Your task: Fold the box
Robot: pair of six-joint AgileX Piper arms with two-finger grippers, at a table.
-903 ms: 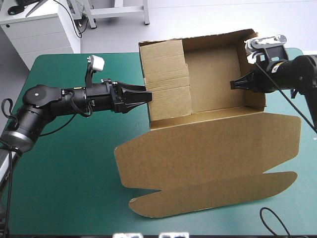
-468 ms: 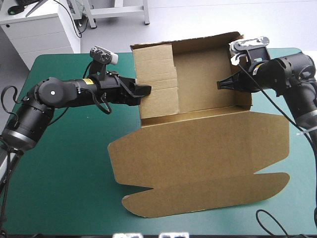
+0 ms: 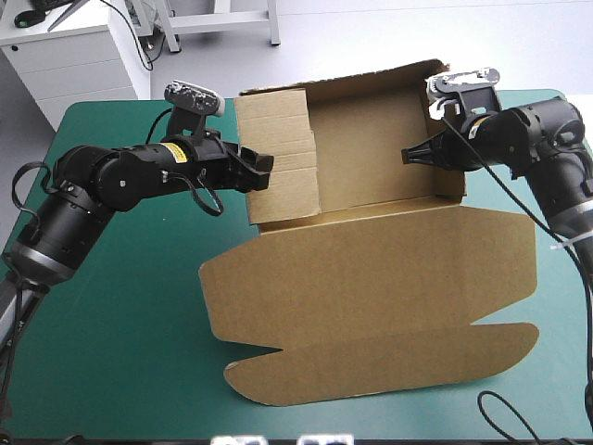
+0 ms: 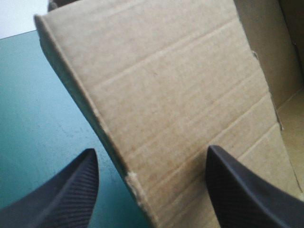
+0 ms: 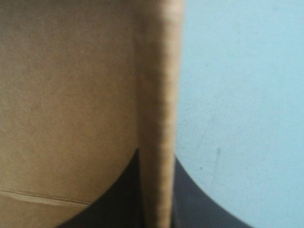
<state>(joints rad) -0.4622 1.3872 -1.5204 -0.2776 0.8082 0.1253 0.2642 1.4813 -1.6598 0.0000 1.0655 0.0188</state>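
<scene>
Between left fingers [image 4: 59,192] and between right fingers [image 5: 118,199] stand box [image 3: 371,269] walls.

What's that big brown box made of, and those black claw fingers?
The box looks like corrugated cardboard: matte brown, faint parallel ridges, a raw cut edge. The left claw's fingers look like matte black plastic or rubber, finely ribbed; which one I can't tell.

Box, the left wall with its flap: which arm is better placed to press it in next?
Left, probably: the left gripper stands open astride that wall of the box, while the right gripper is shut on the opposite wall.
</scene>
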